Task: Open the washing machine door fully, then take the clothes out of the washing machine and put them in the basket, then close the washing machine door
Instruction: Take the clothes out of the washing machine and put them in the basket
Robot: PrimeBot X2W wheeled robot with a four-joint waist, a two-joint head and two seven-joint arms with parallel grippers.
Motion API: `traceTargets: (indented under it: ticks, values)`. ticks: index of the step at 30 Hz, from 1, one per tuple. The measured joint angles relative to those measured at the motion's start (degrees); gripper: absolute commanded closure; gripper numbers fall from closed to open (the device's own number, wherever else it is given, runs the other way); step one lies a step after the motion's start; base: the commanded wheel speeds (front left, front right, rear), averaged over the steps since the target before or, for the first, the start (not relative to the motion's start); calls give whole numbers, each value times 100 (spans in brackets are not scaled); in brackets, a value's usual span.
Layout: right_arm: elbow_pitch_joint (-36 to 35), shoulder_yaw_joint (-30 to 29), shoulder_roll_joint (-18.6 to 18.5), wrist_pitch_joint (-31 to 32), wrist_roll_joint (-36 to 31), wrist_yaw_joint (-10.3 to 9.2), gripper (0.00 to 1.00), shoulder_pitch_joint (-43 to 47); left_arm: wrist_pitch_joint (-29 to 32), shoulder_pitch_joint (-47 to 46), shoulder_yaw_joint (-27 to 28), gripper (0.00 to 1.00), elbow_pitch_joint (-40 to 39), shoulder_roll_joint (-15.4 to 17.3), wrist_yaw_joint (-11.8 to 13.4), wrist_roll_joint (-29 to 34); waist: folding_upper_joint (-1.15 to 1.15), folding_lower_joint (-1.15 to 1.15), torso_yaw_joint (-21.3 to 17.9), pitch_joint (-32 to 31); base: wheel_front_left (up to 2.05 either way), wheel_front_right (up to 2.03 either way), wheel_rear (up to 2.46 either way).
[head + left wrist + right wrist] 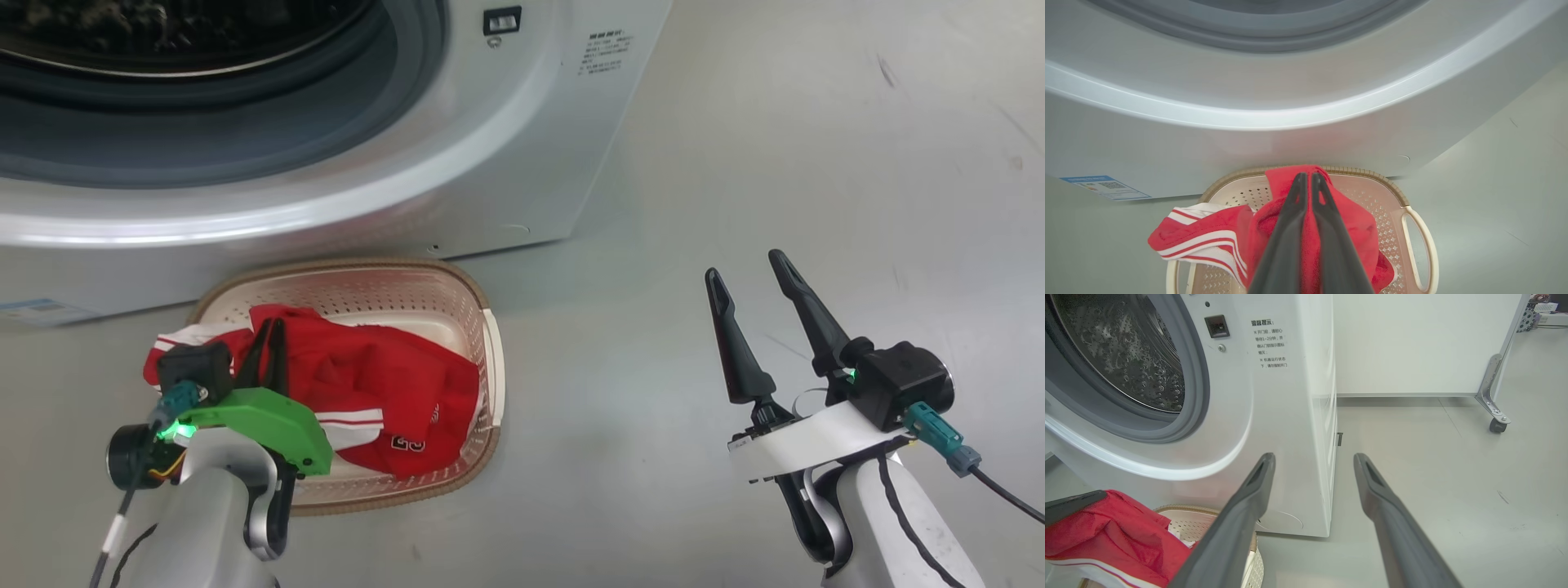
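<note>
I count one washing machine (506, 163), one basket (392, 294), one heap of the clothes (384, 384) and two grippers, both mine. In the heap I can make out red cloth and a red-and-white striped piece, but I cannot tell how many garments there are.

The basket stands on the grey floor (816, 163) at lower left of the head view, its far rim just beside the washer's front. One blue sticker (37, 310) sits at the left edge. The striped cloth spills over the basket's left rim. To the right of the washer's corner the floor is open. In the right wrist view a white panel (1412, 343) on one caster (1496, 425) stands well apart at upper right, and the steel drum (1126, 355) shows at upper left.

My left gripper (1307, 176) is over the basket, its fingers pressed together and pinching red cloth that runs up between them. My right gripper (744, 265) is at lower right above bare floor, with its fingers spread wide, holding and touching nothing.
</note>
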Motion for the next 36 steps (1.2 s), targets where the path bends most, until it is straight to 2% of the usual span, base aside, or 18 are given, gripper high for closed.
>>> traceTargets:
  ticks: [6, 20, 21, 22, 23, 24, 36]
  values:
    - [-116, 24, 0, 0, 45, 1, 0, -126, 245, -407, -44, 100, 783, 7, 2, 76, 0, 0, -132, 444, 0, 0, 0]
    - [-286, 94, 2, 0, 112, 7, 0, -671, 517, -1332, 227, 100, 1918, 9, 53, -121, 0, 1, -396, 1502, 0, 0, 0]
    - [-281, 94, 3, 0, 112, 7, 0, -708, 541, -1368, 222, 94, 2009, 16, 48, -132, 0, 0, -417, 1556, 0, 0, 0]
    - [-279, 89, 5, 0, 112, 7, 0, -735, 543, -1393, 216, 74, 2078, 23, 31, -132, 0, 1, -437, 1601, 0, 0, 0]
    - [-279, 80, 5, 0, 112, 7, 0, -757, 506, -1417, 220, 45, 2130, 29, 4, -131, 0, 1, -457, 1638, 0, 0, 0]
    - [-278, 67, 5, 0, 113, 7, 0, -771, 490, -1459, 221, 0, 2179, 35, 1, -130, 0, 1, -477, 1666, 0, 0, 0]
    - [-87, -108, 7, 0, 116, 5, 0, -792, -123, -1660, 199, 0, 2566, 67, -110, -109, 0, 1, -430, 1479, 0, 0, 0]
